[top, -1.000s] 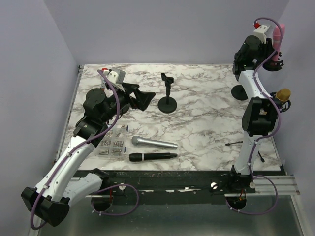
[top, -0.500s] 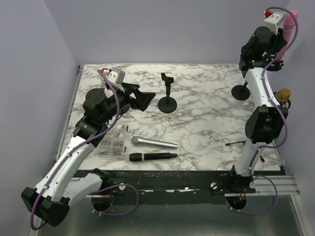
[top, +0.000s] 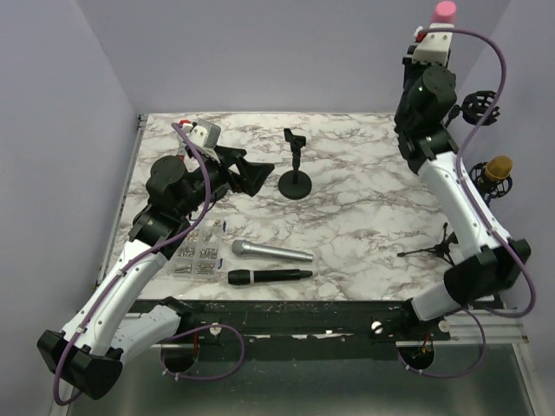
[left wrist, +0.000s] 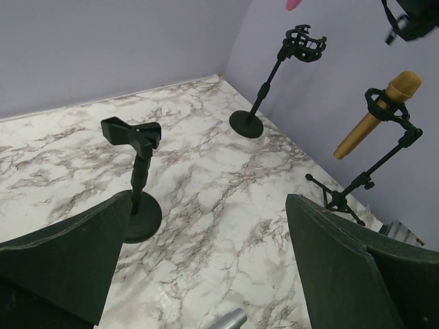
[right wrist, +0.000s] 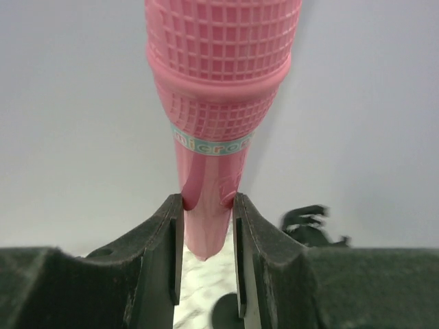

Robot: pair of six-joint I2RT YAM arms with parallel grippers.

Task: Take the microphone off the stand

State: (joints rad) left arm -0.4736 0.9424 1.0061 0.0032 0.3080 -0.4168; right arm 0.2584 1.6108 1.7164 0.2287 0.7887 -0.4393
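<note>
Pink and grid-patterned at its head, the microphone (right wrist: 221, 103) is sitting in the right hand (right wrist: 208, 233), whose two fingers (right wrist: 159, 253) are pressing together on the narrow handle while the head is pointing up and back toward the wrist. In the top view this hand is reaching high at about 1 o'clock of the marble table (top: 364, 217), with the microphone's pink tip (top: 444, 11) poking out above it. The shock-mount stand (top: 479, 106) is standing clear of the microphone, at roughly 4 o'clock from it, its cradle holding nothing. Just toward 6 o'clock from that stand, a gold microphone (top: 498, 167) is resting in a tripod stand (left wrist: 357, 185). The left hand (left wrist: 209, 200) is hovering at about 10 o'clock of the table with its fingers spread wide apart and gripping nothing, facing a clip stand (top: 295, 165) near the table's middle. A silver microphone (top: 270, 251) and a black microphone (top: 269, 276) are lying side by side toward 7 o'clock, beside a tray of small metal parts (top: 198, 256).
</note>
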